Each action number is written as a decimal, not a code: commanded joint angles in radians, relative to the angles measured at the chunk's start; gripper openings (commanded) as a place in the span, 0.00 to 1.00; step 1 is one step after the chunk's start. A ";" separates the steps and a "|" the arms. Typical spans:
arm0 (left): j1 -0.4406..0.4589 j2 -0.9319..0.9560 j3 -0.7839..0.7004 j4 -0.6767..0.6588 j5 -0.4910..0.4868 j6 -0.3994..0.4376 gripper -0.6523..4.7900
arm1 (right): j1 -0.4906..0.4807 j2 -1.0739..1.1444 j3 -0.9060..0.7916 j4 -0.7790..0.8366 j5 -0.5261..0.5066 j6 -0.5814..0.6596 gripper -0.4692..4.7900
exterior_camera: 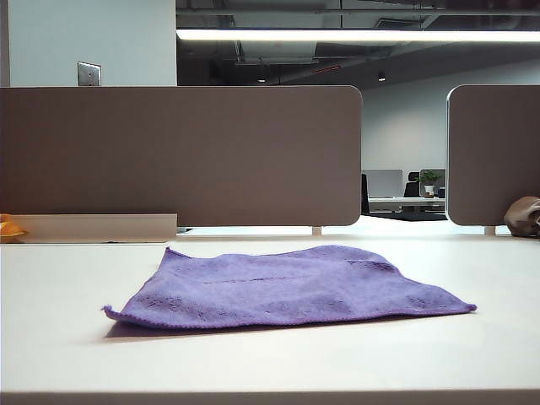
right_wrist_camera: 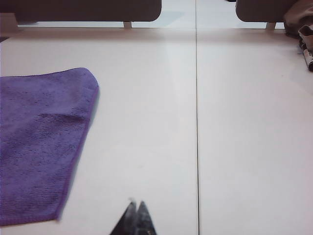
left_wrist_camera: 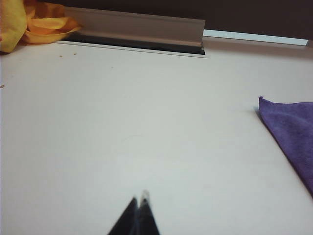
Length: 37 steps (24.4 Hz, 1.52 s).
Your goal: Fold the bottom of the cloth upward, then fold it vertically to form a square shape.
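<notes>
The purple cloth [exterior_camera: 287, 287] lies spread flat in the middle of the white table [exterior_camera: 67, 337], fuzzy, with stitched edges. Neither arm shows in the exterior view. In the left wrist view my left gripper [left_wrist_camera: 139, 198] hangs above bare table, its dark tips pressed together and holding nothing; a corner of the cloth [left_wrist_camera: 293, 129] lies well off to one side. My right gripper [right_wrist_camera: 136, 204] is shut and empty too, over bare table beside the cloth's edge [right_wrist_camera: 44, 142], not touching it.
Brown divider panels [exterior_camera: 181, 152] stand along the table's far edge. An orange-yellow object [exterior_camera: 10, 229] sits at the far left, also in the left wrist view [left_wrist_camera: 29, 22]. A brownish object [exterior_camera: 523, 216] rests at the far right. A seam [right_wrist_camera: 197, 122] runs across the table.
</notes>
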 commanded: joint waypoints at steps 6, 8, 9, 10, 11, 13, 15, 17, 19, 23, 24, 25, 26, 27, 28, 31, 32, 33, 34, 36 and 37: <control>0.000 0.001 -0.003 0.004 0.005 0.001 0.11 | 0.001 -0.001 -0.006 0.013 0.001 -0.010 0.08; 0.000 0.001 -0.003 0.004 0.005 0.001 0.11 | 0.001 -0.001 -0.006 0.015 0.000 -0.010 0.08; 0.000 0.001 -0.003 0.005 0.005 0.001 0.11 | 0.001 -0.001 -0.006 0.017 0.000 -0.008 0.08; 0.000 0.001 -0.003 0.005 0.005 0.001 0.11 | 0.001 -0.001 -0.006 0.018 0.000 -0.008 0.08; 0.000 0.001 -0.003 0.010 0.005 0.001 0.11 | 0.001 -0.001 -0.006 0.018 0.000 -0.007 0.08; 0.000 0.001 -0.001 0.021 0.006 -0.002 0.11 | 0.002 -0.001 -0.006 0.017 -0.006 0.001 0.08; 0.000 0.001 0.005 0.085 0.040 -0.041 0.11 | 0.002 -0.001 -0.006 0.022 -0.011 0.109 0.08; 0.000 0.001 0.040 0.135 0.077 -0.071 0.11 | 0.002 -0.001 -0.003 0.052 -0.046 0.333 0.08; 0.000 0.001 0.105 0.124 0.075 -0.069 0.11 | 0.001 -0.001 0.023 0.089 -0.144 0.392 0.08; 0.000 0.001 0.257 0.099 0.081 -0.063 0.11 | 0.001 -0.001 0.191 0.027 -0.216 0.389 0.08; 0.000 0.001 0.286 0.100 0.096 -0.063 0.11 | 0.001 -0.001 0.219 0.008 -0.224 0.385 0.08; 0.000 0.001 0.325 0.098 0.122 -0.063 0.11 | 0.001 0.000 0.272 -0.037 -0.236 0.383 0.08; 0.000 0.001 0.356 0.095 0.147 -0.063 0.11 | 0.001 0.000 0.303 -0.074 -0.259 0.381 0.08; 0.000 0.001 0.399 0.070 0.186 -0.062 0.11 | 0.001 0.000 0.347 -0.139 -0.298 0.376 0.08; 0.000 0.001 0.444 0.014 0.233 -0.063 0.11 | 0.001 0.011 0.391 -0.223 -0.343 0.354 0.08; 0.000 0.025 0.547 -0.201 0.334 -0.053 0.11 | 0.001 0.080 0.484 -0.400 -0.414 0.298 0.08; 0.000 0.037 0.576 -0.271 0.354 -0.051 0.11 | 0.002 0.105 0.507 -0.430 -0.420 0.275 0.08; 0.000 0.074 0.620 -0.362 0.395 -0.051 0.11 | 0.002 0.166 0.557 -0.479 -0.429 0.220 0.08; 0.000 0.097 0.639 -0.388 0.423 -0.051 0.11 | 0.002 0.198 0.579 -0.493 -0.433 0.203 0.08; 0.000 0.190 0.688 -0.438 0.510 -0.061 0.11 | 0.002 0.318 0.652 -0.524 -0.461 0.164 0.08; 0.000 0.264 0.706 -0.441 0.582 -0.104 0.11 | 0.002 0.418 0.694 -0.533 -0.502 0.135 0.08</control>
